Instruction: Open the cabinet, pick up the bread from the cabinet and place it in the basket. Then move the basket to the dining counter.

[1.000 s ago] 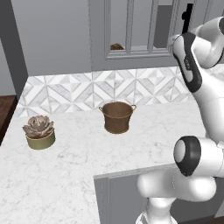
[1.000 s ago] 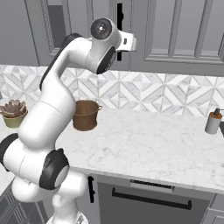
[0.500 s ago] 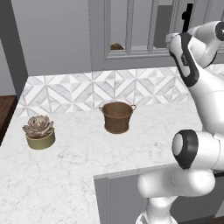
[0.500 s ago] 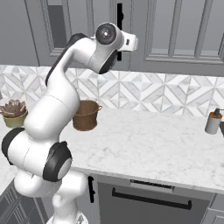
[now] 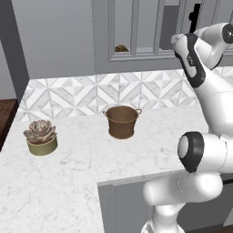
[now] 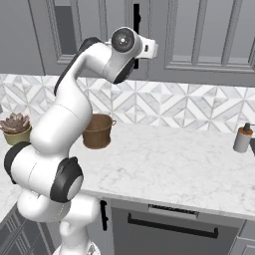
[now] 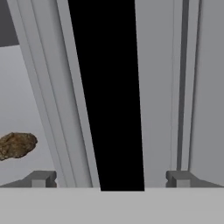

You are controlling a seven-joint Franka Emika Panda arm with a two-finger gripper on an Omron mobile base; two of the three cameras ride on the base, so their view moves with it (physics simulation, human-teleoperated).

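The bread (image 5: 120, 48) lies inside the cabinet (image 5: 136, 32), behind its barred glass door, which is shut. The basket (image 5: 121, 121) stands on the worktop (image 5: 86, 154) below with nothing in it; a potted succulent (image 5: 41, 136) sits well to its left. The tool (image 7: 111, 177) is open, its fingers (image 7: 41, 178) straddling the black handle (image 7: 109, 96). Since a second ago the arm has pressed closer to the door.
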